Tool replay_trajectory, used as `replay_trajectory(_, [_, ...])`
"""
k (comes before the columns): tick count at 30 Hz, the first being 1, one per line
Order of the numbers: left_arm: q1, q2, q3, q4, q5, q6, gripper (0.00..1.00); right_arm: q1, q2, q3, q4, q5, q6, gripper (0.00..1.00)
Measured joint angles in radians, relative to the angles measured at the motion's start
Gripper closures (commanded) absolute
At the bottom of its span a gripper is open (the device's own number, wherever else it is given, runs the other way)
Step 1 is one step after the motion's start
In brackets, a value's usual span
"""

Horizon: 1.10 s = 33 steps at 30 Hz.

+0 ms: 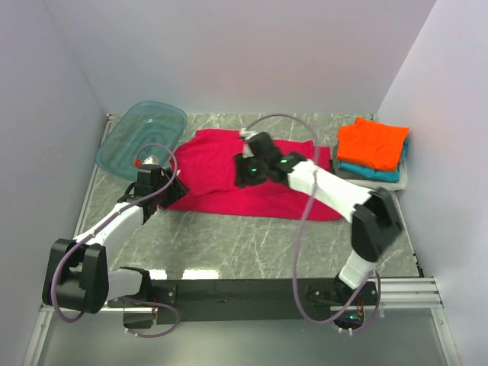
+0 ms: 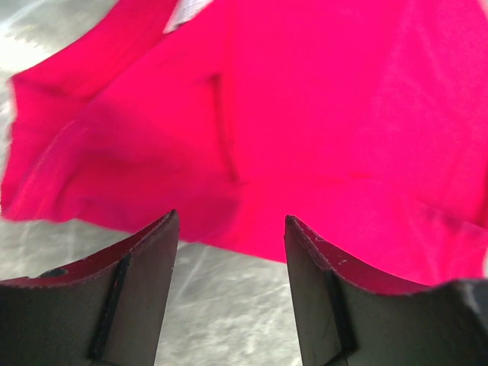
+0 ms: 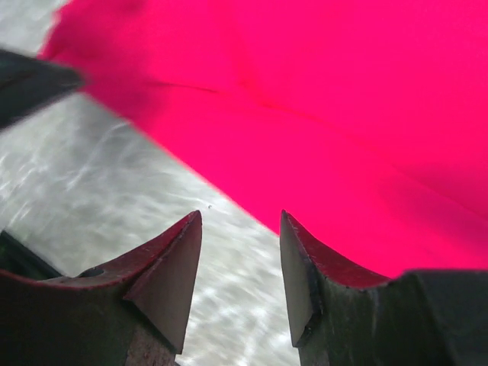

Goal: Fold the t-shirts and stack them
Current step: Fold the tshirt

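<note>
A crimson-magenta t-shirt (image 1: 216, 156) lies spread flat in the middle of the marble table (image 1: 252, 244). My left gripper (image 1: 174, 187) hovers at its near-left corner. In the left wrist view its jaws (image 2: 229, 229) stand open over bare marble, with the shirt's hem (image 2: 320, 114) just beyond the tips. My right gripper (image 1: 242, 174) hangs above the shirt's middle, open and empty (image 3: 240, 225), and the shirt's edge (image 3: 343, 99) runs past its right finger. At the far right a folded orange t-shirt (image 1: 371, 143) tops a teal one (image 1: 367, 171) and a grey-white one (image 1: 404, 174).
A translucent teal tub (image 1: 142, 137) stands at the back left, close behind my left arm. White walls close in the left, back and right sides. A dark shape (image 3: 30, 80) shows at the right wrist view's upper left.
</note>
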Motion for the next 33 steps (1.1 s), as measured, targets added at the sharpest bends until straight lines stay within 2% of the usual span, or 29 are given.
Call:
replay_trajectory(4, [0.000, 0.007, -0.031, 0.008, -0.033, -0.022, 0.38, 0.111, 0.154, 0.120, 0.035, -0.056, -0.013, 0.49])
replay_trajectory(10, [0.005, 0.044, -0.071, 0.039, -0.079, -0.058, 0.39, 0.191, 0.293, 0.248, 0.095, -0.089, -0.034, 0.51])
replay_trajectory(20, [0.009, 0.038, -0.137, 0.053, -0.108, -0.094, 0.44, 0.211, 0.517, 0.354, 0.184, -0.100, -0.069, 0.52])
replay_trajectory(33, [0.031, -0.003, -0.154, 0.030, -0.125, -0.090, 0.44, 0.235, 0.665, 0.531, 0.186, -0.071, -0.128, 0.52])
